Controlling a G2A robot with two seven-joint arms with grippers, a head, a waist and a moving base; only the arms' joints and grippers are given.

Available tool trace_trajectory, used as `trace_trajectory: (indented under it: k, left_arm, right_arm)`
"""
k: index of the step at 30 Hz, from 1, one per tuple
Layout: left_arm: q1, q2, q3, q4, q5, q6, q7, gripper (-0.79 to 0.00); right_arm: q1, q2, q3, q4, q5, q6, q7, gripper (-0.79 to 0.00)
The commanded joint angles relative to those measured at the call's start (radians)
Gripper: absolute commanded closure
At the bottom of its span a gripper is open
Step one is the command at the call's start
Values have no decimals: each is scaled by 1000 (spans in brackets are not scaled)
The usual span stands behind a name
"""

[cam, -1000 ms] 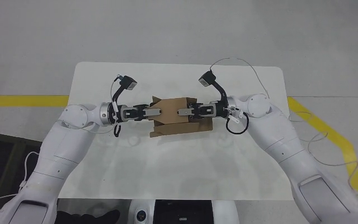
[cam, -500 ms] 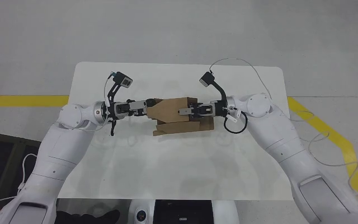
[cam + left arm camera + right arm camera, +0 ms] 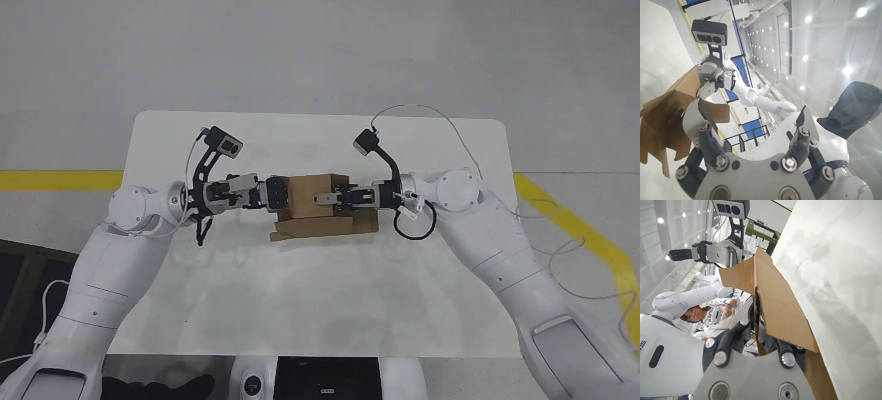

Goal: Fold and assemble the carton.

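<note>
Half-folded cardboard carton [image 3: 318, 210] at table [image 3: 330, 300] centre. Right gripper [image 3: 330, 198] pinches 3 o'clock flap; left gripper [image 3: 274, 193] spread wide, empty, at 9 o'clock edge. Board likely light, floppy, easily creased: best gripped near fold lines.

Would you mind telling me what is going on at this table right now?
A two-armed robot is assembling a brown carton at the white table. The right gripper is clamped on a panel at one end. The left gripper sits at the opposite end with its fingers open, gripping nothing; the flaps hang loose.
</note>
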Motion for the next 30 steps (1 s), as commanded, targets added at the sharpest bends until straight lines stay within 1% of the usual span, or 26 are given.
trace_trajectory:
  k: [1,9,20,25,30]
  left_arm:
    - [0,-2,4,-4,7,2,4,-785]
    - [-3,-13,24,-7,40,-8,13,-785]
    - [-7,-21,30,-17,86,-30,10,-785]
    - [-2,-21,11,-2,70,-26,-2,-785]
    - [6,-18,-31,6,24,-29,-5,-785]
  right_arm:
    - [1,-2,1,-5,-2,2,-2,0]
    - [0,-6,6,-31,-14,6,-5,0]
    - [-9,-9,17,-44,-23,12,-3,0]
    - [-16,-8,30,-41,-26,16,-3,0]
    - [-24,-5,47,-39,-24,20,-4,0]
